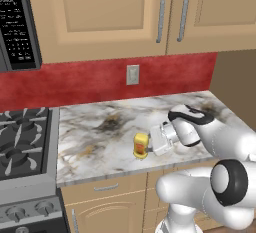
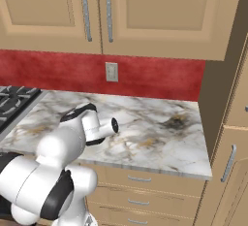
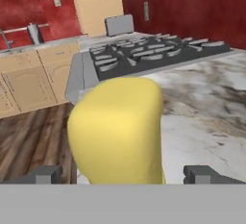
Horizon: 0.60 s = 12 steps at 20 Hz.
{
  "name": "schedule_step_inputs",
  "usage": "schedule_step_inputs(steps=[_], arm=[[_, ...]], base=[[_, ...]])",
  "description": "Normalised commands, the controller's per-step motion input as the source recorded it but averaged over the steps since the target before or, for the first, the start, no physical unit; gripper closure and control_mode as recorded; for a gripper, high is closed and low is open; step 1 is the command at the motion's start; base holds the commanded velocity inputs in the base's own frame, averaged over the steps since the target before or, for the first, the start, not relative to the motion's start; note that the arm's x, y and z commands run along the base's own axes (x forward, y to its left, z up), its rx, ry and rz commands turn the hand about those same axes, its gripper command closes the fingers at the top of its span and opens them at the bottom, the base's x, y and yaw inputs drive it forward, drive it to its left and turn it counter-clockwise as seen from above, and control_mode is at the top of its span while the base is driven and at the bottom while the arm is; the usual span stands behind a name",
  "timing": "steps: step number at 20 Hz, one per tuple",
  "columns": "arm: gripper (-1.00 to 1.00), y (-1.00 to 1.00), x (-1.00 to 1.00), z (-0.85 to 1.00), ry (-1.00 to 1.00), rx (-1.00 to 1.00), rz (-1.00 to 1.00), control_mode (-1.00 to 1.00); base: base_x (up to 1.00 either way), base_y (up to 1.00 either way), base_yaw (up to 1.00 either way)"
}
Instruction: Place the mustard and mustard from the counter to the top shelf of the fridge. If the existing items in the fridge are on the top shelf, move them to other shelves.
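the squat yellow mustard jar with orange-red label (image 1: 141, 145) stands upright near the front edge of the white marbled stone counter (image 1: 100, 122), right of the black stove (image 1: 22, 142). the gripper (image 3: 128, 174), spread wide and empty, points sideways with the jar straight ahead between its fingertips.

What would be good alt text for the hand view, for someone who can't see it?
A yellow mustard jar stands close up between the open gripper fingertips, on the marbled counter. Behind it are a black stove, a red wall and wood floor.
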Motion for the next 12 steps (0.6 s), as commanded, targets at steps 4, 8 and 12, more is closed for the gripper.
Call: schedule_step_inputs(steps=[4,8,12], arm=[[-1.00,0.09,0.09,-0.04,0.00,0.00,0.00,-1.00],[-1.00,0.18,0.06,-0.03,0.00,0.00,-0.01,-1.00],[-1.00,0.14,0.08,-0.03,0.00,0.00,0.00,-1.00]], base=[[0.00,0.00,0.00],[0.00,0.00,0.00],[0.00,0.00,0.00]])
